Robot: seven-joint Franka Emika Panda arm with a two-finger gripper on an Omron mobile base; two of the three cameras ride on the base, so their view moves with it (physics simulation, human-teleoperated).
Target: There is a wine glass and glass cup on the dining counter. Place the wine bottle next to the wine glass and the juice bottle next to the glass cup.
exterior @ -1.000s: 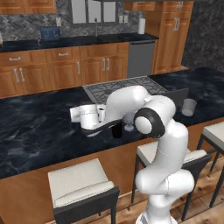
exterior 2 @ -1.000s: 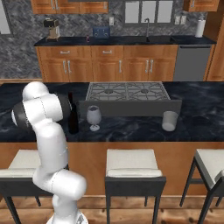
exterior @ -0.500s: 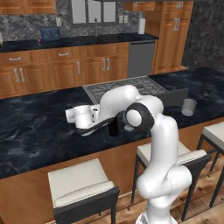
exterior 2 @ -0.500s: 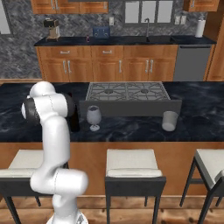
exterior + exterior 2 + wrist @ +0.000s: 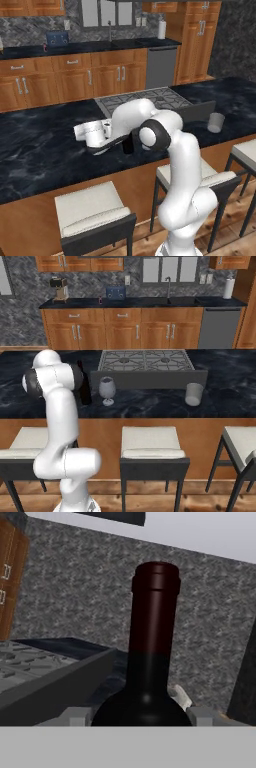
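From my remote seat, the hand view puts the wine bottle (image 5: 151, 657) right up against the camera: a near-black body swelling out at the shoulders, a slim neck, and a dark maroon capsule over the top. The two grey pads (image 5: 75, 716) of the gripper (image 5: 140, 717) sit on either side of the bottle's shoulders, so I read the gripper as clamped on the bottle.

In the right base view the wine bottle (image 5: 86, 387) stands upright on the black marbled table (image 5: 150, 403), partly behind the arm's elbow, just beside the wine glass (image 5: 107, 390), which is a pale stemmed glass in front of the cooktop (image 5: 146, 361). The glass cup (image 5: 194, 394), a short translucent grey tumbler, stands well apart to the right, near the cooktop's front corner.

In the left base view the bottle (image 5: 129, 141) shows as a dark shape tucked between the white hand and the forearm, and the glass cup (image 5: 216, 122) is off to the right.

I cannot pick out the juice bottle.
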